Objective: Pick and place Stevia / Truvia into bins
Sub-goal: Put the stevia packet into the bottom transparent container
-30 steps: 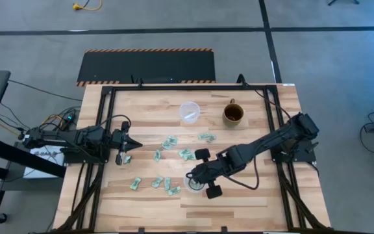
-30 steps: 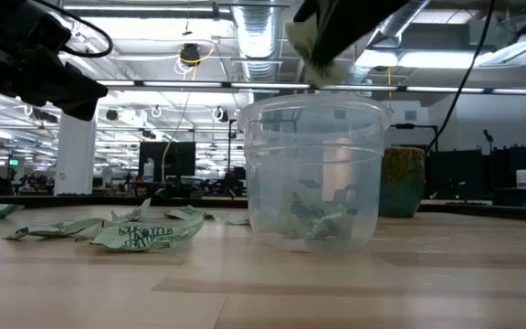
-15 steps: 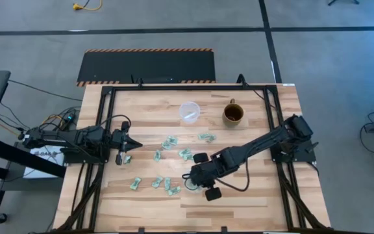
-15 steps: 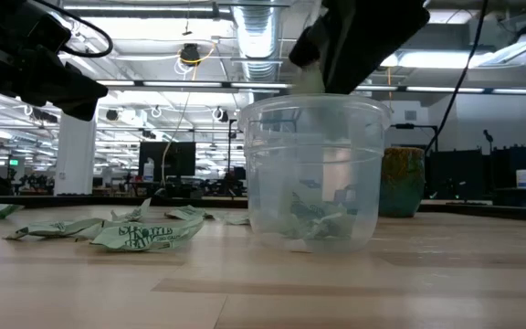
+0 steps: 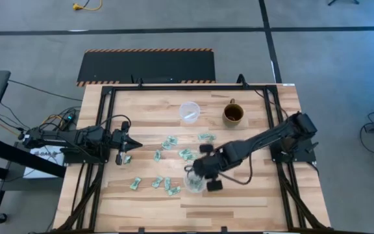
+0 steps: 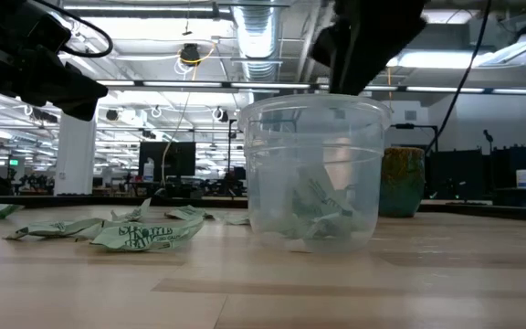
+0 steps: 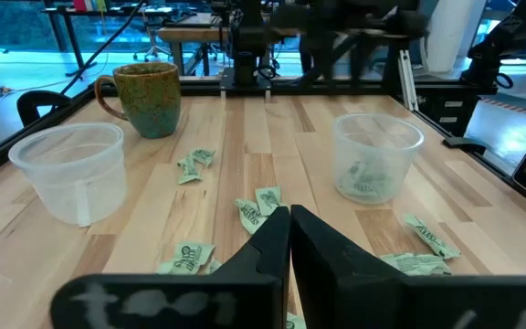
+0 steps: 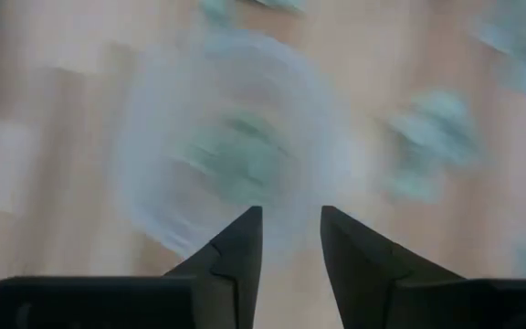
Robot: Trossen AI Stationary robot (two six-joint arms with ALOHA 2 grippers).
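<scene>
Wooden desk: two clear bins and one brown-and-green mug are seen, with about ten Stevia packets scattered between the arms. Right gripper is held above the near bin, fingers parted, empty; crumpled packets inside are blurred. Left gripper is kept closed at the desk's left.

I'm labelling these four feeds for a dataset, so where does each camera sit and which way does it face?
High view: above the table, looking straight down; both arms show.
Low view: at table-top height, looking level across at the near clear cup; the right arm hangs above it.
Left wrist view: on the left arm, facing across the table past its shut fingers toward the brown-and-green mug.
Right wrist view: on the right arm, looking down past its parted fingers into that cup.
Shared: all four show the cup holding packets.
</scene>
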